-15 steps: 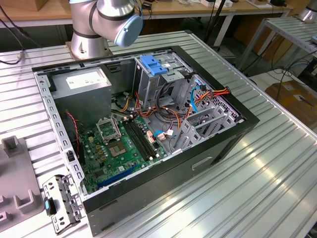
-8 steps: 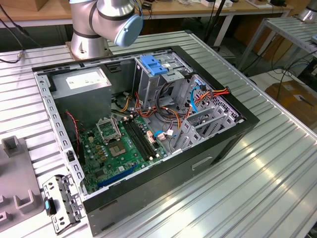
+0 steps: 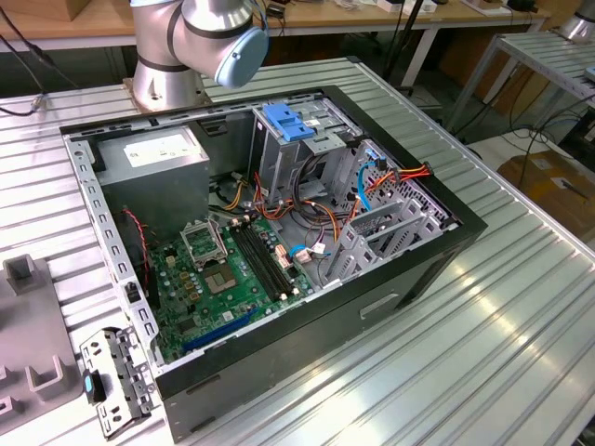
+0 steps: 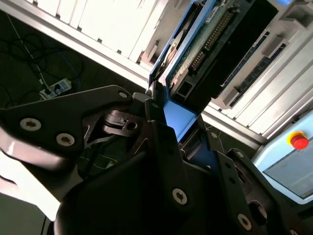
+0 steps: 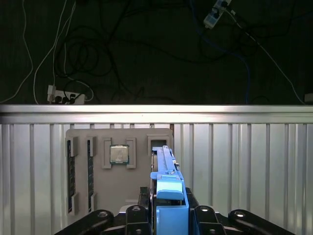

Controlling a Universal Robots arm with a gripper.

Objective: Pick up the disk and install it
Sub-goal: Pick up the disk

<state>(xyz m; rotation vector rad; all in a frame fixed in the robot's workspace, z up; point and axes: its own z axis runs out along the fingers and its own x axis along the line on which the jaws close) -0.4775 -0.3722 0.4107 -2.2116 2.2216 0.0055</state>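
Note:
My gripper [image 5: 168, 211] is shut on the disk [image 5: 166, 171], which stands edge-on between the black fingers [image 5: 138, 213] in the first wrist view, its blue plastic frame [image 5: 169, 188] facing the camera. In the second wrist view the disk [image 4: 210, 34] shows its green circuit-board side and blue frame edge, with my gripper [image 4: 168, 115] clamped on its near end. The disk hangs above a ribbed metal table [image 5: 244, 161] and a grey fixture plate [image 5: 120, 134]. In the exterior view the open computer case [image 3: 409, 269] lies on the table, with the arm's base [image 3: 167, 56] behind it.
Inside the case are a green motherboard [image 3: 223, 279], a grey power supply box [image 3: 153, 153], a tall grey cage with a light-blue latch [image 3: 284, 121] and loose cables [image 3: 372, 186]. The fixture plate holds a processor chip [image 5: 119, 154] and memory sticks [image 5: 71, 171]. A metal bracket [image 3: 116, 381] lies beside the case.

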